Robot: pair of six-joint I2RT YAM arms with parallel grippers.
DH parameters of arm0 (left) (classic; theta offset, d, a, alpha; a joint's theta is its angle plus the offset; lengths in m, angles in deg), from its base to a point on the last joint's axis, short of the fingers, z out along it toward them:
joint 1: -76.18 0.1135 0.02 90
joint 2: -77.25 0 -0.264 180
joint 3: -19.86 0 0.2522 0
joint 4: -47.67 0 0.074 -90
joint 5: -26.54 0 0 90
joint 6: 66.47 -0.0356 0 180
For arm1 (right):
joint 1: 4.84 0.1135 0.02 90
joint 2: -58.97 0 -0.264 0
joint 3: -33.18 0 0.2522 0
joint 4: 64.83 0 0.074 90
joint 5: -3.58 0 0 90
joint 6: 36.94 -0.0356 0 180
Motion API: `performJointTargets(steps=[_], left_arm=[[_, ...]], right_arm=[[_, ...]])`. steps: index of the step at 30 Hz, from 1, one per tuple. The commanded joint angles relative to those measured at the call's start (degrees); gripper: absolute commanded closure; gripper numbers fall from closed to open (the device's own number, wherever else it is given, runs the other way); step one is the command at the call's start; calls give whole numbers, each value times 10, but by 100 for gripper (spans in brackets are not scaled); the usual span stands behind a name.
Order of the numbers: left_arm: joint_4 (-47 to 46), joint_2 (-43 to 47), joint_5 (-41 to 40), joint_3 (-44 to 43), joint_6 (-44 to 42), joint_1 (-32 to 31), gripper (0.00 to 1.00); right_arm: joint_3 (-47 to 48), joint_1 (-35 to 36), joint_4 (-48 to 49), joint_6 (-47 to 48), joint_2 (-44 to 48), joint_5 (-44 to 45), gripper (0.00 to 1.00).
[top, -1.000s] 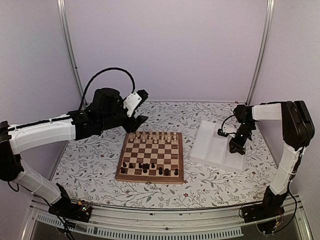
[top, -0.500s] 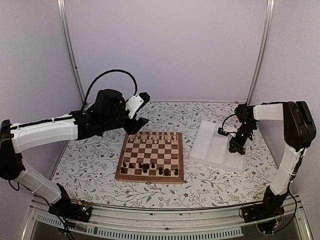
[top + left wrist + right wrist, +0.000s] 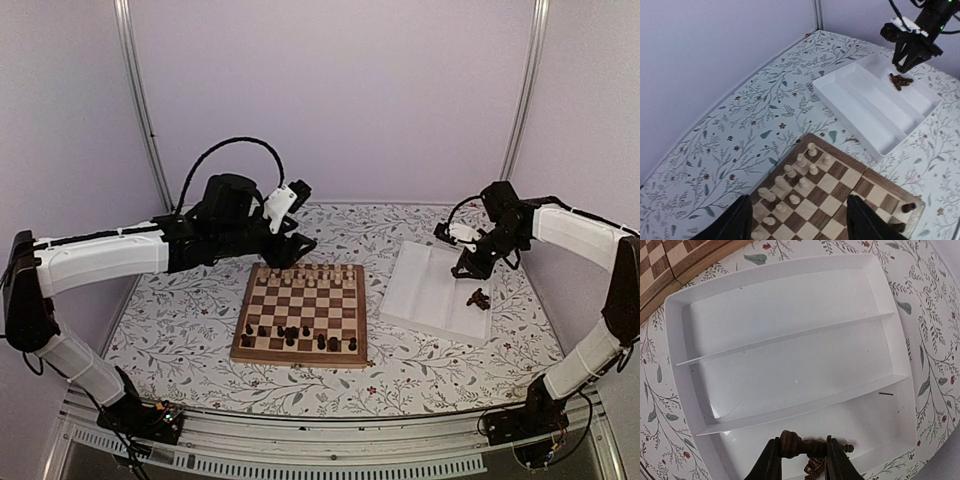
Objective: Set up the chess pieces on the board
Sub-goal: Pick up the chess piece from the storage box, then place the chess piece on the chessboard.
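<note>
My right gripper (image 3: 802, 455) is shut on a dark brown chess piece (image 3: 795, 444), held sideways just above the right compartment of the white tray (image 3: 790, 340). A few more dark pieces (image 3: 812, 467) lie beneath it in that compartment, also seen in the top view (image 3: 479, 297). The board (image 3: 300, 358) lies mid-table, with a row of dark chess pieces (image 3: 300, 338) along its near side and pale pieces (image 3: 310, 272) along its far side. My left gripper (image 3: 800, 220) hangs open over the board's far-left corner, nothing between its fingers.
The white tray (image 3: 430, 295) sits right of the board on the floral tablecloth. Purple walls and metal posts close in the back and sides. My right gripper (image 3: 468, 265) hovers over the tray's right part.
My right gripper has closed on a dark piece and lifted it out of the tray, leaving a small heap behind. The left arm has drifted slightly right, towards the board.
</note>
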Motion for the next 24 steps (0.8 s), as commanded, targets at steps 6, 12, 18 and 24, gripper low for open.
performJointTargets(steps=[6, 12, 18, 24], left_arm=[[-151, -95, 276, -46, 361, 28, 41], [-259, -162, 354, -60, 490, 18, 43], [-313, -203, 401, -71, 544, 6, 44], [-314, -217, 433, -74, 547, -5, 47]], right_arm=[[18, 202, 82, 27, 83, 78, 77], [60, 293, 88, 34, 84, 87, 76], [76, 364, 88, 49, 74, 119, 76], [95, 381, 86, 48, 59, 124, 76]])
